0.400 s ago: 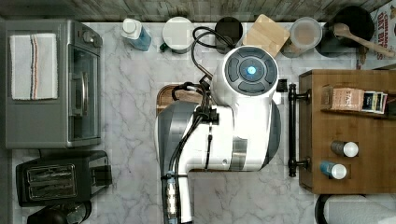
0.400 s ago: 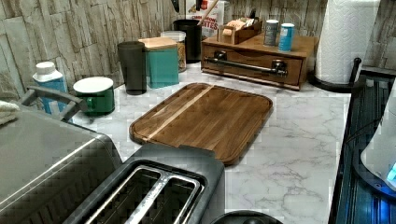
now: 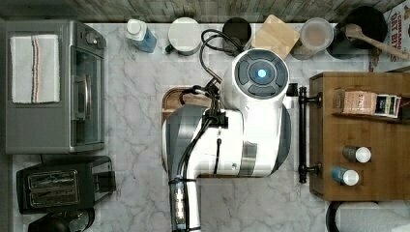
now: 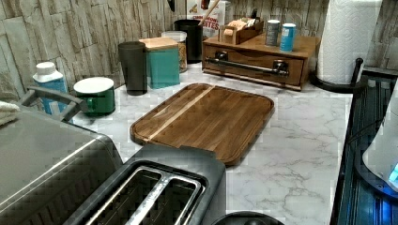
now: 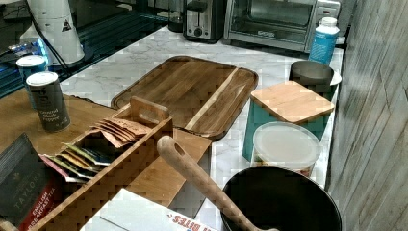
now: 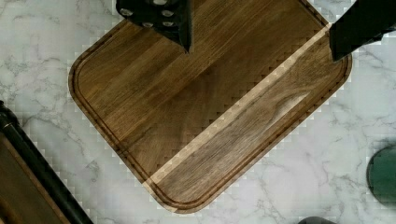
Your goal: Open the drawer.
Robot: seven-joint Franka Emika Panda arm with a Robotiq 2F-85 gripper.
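Observation:
The drawer [image 4: 251, 71] is a shallow brown wooden front set flush in its box at the far end of the counter in the left view. Its long black bar handle [image 4: 246, 65] runs across it on two mounts. In the top view the handle [image 3: 302, 135] lies just right of my white arm [image 3: 251, 121]. In the wrist view my gripper [image 6: 262, 53] hangs open above the cutting board [image 6: 210, 107], its black fingers [image 6: 163, 18] wide apart with nothing between them. The handle [image 6: 37, 172] and a strip of drawer wood [image 6: 16, 196] sit off to one side, apart from the fingers.
The box top [image 3: 367, 140] carries two tins and a tea rack. A paper towel roll [image 4: 347, 37] stands beside it. Canisters, a green mug [image 4: 96, 93] and a bottle line the back wall. A toaster oven [image 3: 53, 87] and toaster [image 3: 58, 186] occupy the top view's left.

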